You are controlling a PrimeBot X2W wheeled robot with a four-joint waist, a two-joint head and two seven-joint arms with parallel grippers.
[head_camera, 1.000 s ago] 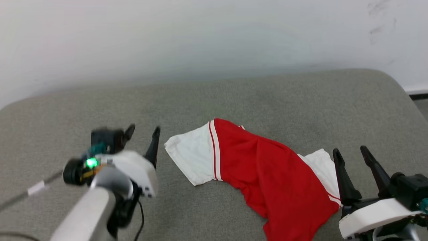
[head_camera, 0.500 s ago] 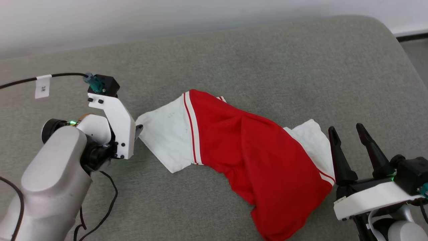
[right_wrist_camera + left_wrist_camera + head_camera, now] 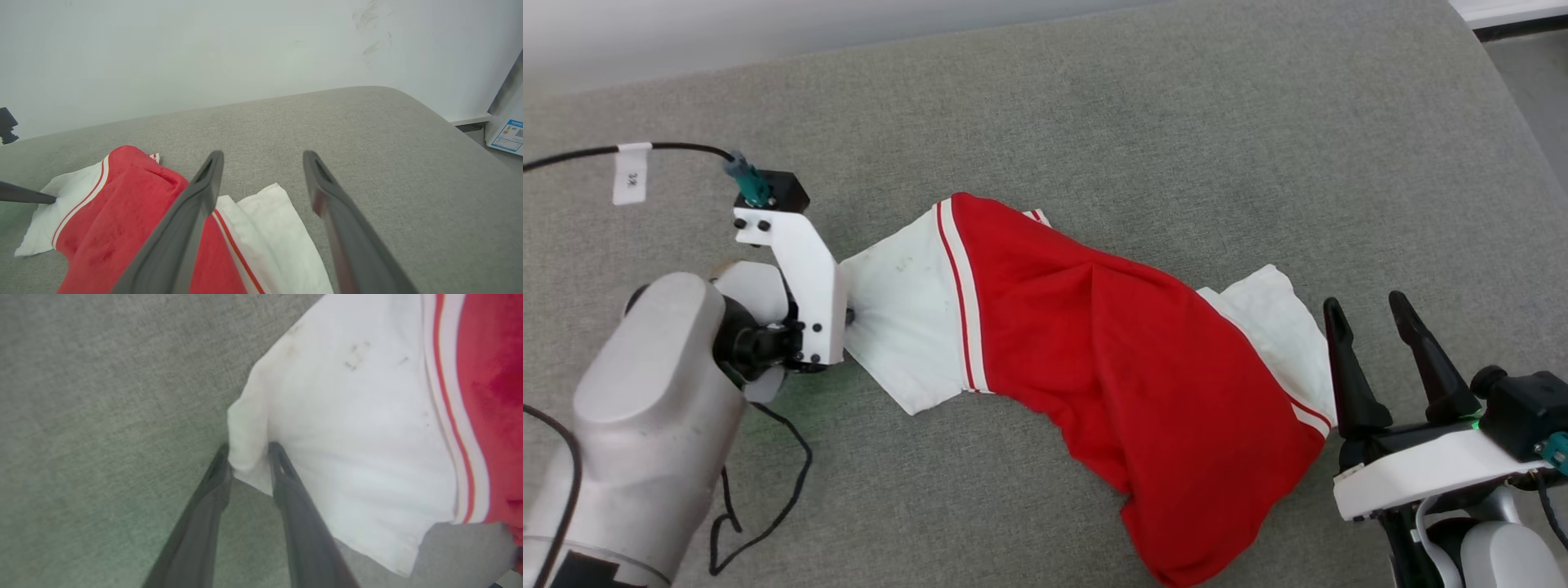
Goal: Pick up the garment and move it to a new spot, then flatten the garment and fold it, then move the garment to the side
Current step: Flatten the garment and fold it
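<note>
The garment [image 3: 1111, 351], red with white sleeves and striped trim, lies crumpled across the grey cushion [image 3: 1176, 122]; its number print is hidden. My left gripper [image 3: 849, 315] sits at the edge of the left white sleeve [image 3: 903, 318]. In the left wrist view that gripper [image 3: 249, 455] is closing on a pinched fold of the garment's [image 3: 359, 416] sleeve edge. My right gripper [image 3: 1365, 304] stands open just right of the other white sleeve [image 3: 1274, 318], touching nothing. The right wrist view has it [image 3: 263, 155] open above the garment [image 3: 122, 204].
A black cable [image 3: 588, 153] with a white tag [image 3: 630, 174] runs to my left wrist, and more cable [image 3: 768, 506] loops on the cushion below it. A pale wall [image 3: 245, 49] stands behind. The cushion's right edge drops to the floor [image 3: 1527, 73].
The head camera has tilted down. My left gripper swung in to the left sleeve's edge and is closing on it, bunching the fabric. The right gripper stayed open beside the right sleeve.
</note>
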